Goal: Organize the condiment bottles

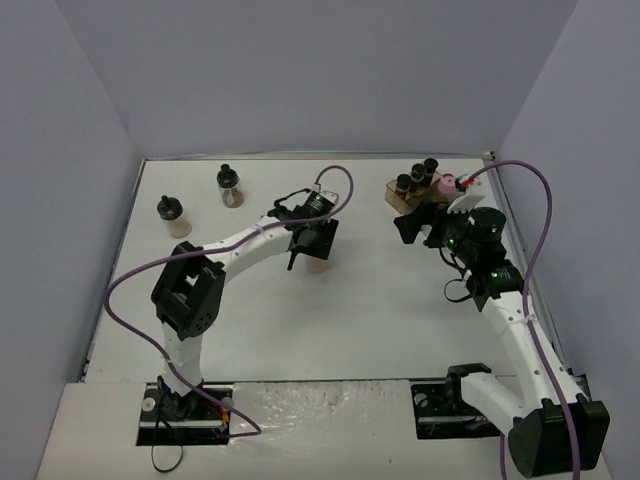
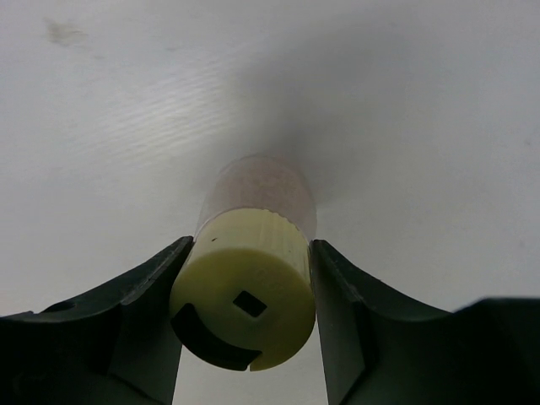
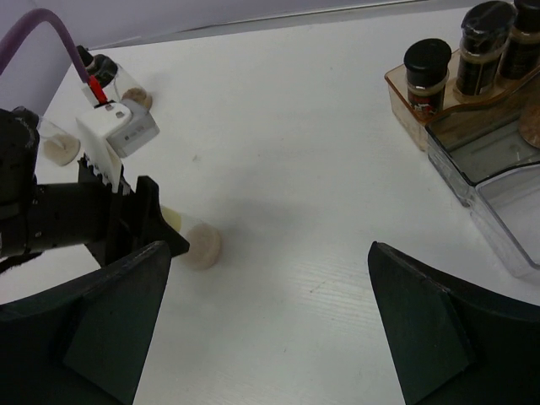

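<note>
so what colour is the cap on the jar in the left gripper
Pale yellow; the cap shows best in the left wrist view, gripped by the left gripper.

Type of place: robotics laboratory test cell.
Enclosure: plain pale walls [image 1: 300, 70] close the bench in at the back and on both sides.
Work surface: white table [image 1: 350, 320] with a faint wood-grain finish and light scuffing.
Installed equipment: left arm [image 1: 240, 245] and right arm [image 1: 525, 340], fixed on black mounting plates [image 1: 195, 412] at the near edge.
Wiring: an exposed purple cable [image 3: 38, 18] runs loose to each wrist.
Household items: spice jars [image 1: 229, 186] and a stepped clear-and-brown rack [image 1: 397, 197], laid out as test props.
</note>
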